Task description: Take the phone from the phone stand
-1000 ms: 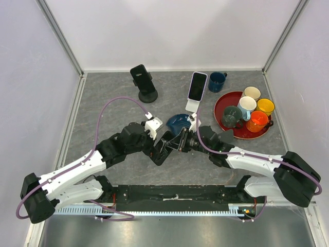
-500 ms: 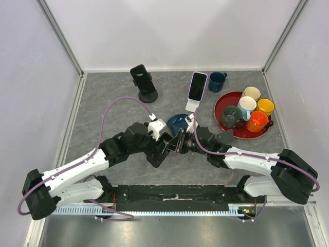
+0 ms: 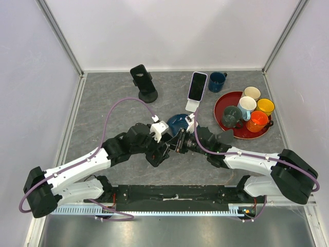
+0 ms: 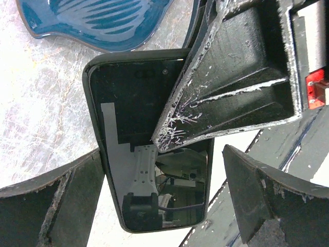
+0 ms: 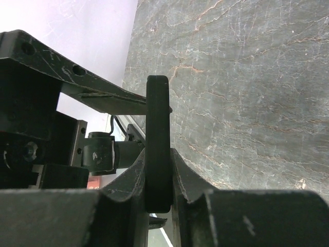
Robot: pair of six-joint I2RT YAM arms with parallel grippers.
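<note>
Grey marbled worktop fills the floor of a white-walled enclosure, and we see both arms reaching in to meet near its middle. Between them is the black phone, off the worktop and just in front of a blue ribbed dish.

From the right wrist we see the phone edge-on, with the right fingers pressed closed against both of its faces, so they have firm hold of it.

From the left wrist the phone's dark screen faces us. One right finger lies across its upper right corner, and the dish sits beyond its top edge. The left fingers are spread as wide as they go, one on each side of the phone's lower half. We cannot tell whether either one touches it, and they grip nothing.

At back left, the black phone stand is upright on its round base, well apart from the held phone.

Further right, a second phone leans on a white stand, with a navy mug just beside it. A round red tray at the right carries five mugs: cream, pale blue, yellow, dark grey-green and orange.
</note>
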